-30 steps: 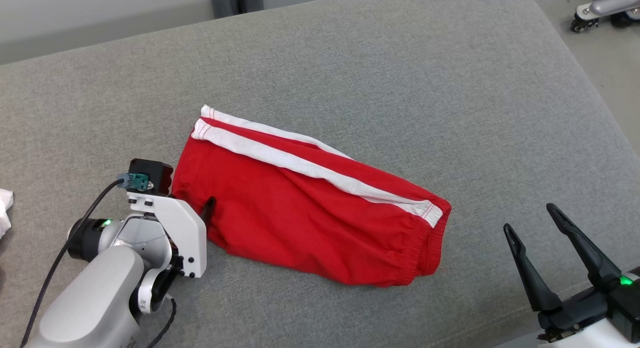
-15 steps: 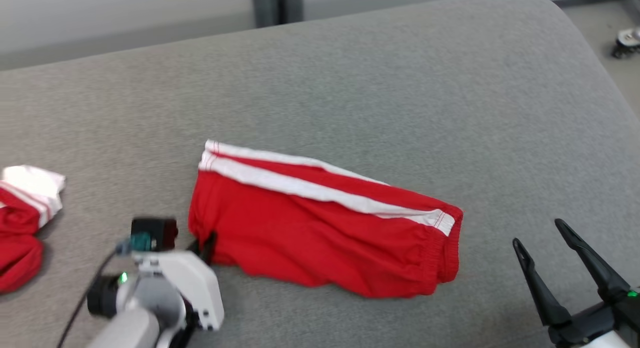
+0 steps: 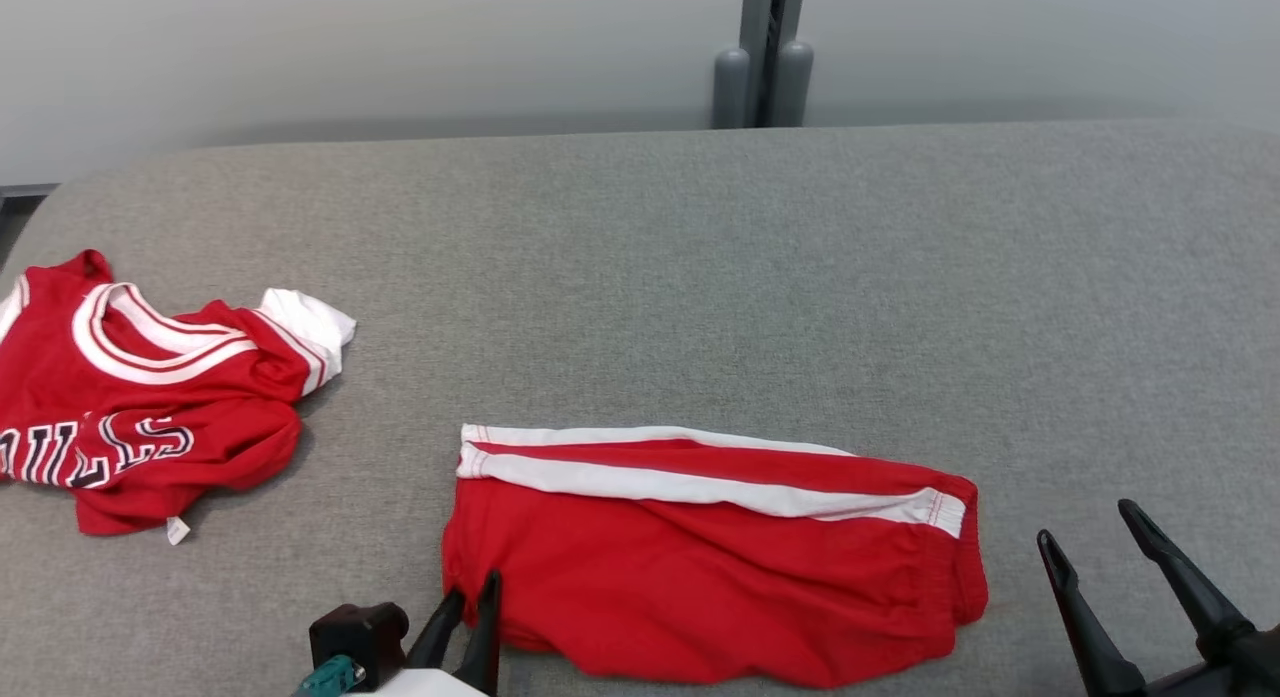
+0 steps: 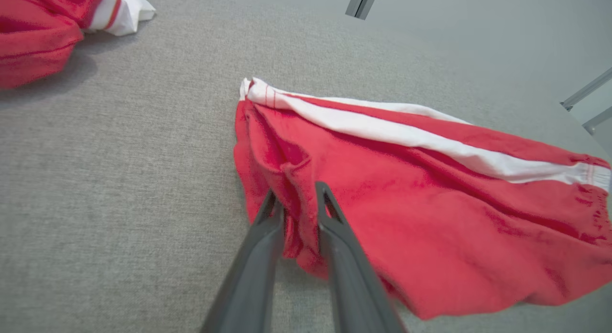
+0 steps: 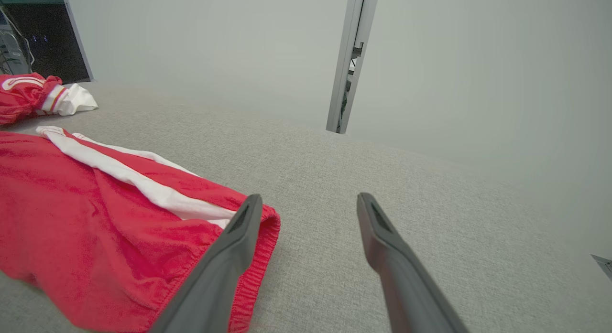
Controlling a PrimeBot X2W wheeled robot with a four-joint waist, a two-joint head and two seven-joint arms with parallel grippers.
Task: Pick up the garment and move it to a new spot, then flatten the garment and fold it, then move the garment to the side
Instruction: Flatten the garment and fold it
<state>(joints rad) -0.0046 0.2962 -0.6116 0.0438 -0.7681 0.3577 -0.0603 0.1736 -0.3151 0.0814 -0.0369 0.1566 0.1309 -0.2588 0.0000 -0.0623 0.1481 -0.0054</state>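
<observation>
The garment (image 3: 150, 397), a red jersey with white sleeves and black "BULLS" lettering, lies crumpled at the far left of the grey cushion; it also shows in the left wrist view (image 4: 33, 32) and the right wrist view (image 5: 28, 96). My left gripper (image 3: 472, 587) (image 4: 296, 192) is shut on a pinched fold at the near-left corner of a smaller red cloth piece (image 3: 700, 567) (image 4: 430, 204) with white stripes, well to the right of the garment. My right gripper (image 3: 1087, 522) (image 5: 310, 198) stands open just beyond that cloth's elastic end (image 5: 258, 256), holding nothing.
Everything rests on a wide grey upholstered surface (image 3: 700, 277) with rounded back corners. A pale wall and a grey upright post (image 3: 760, 67) stand behind it. A dark cabinet (image 5: 43, 37) shows far off to the left in the right wrist view.
The head camera has tilted up and turned, bringing the jersey into view at the left. My left gripper has shut on the striped cloth's corner. The right gripper stays open.
</observation>
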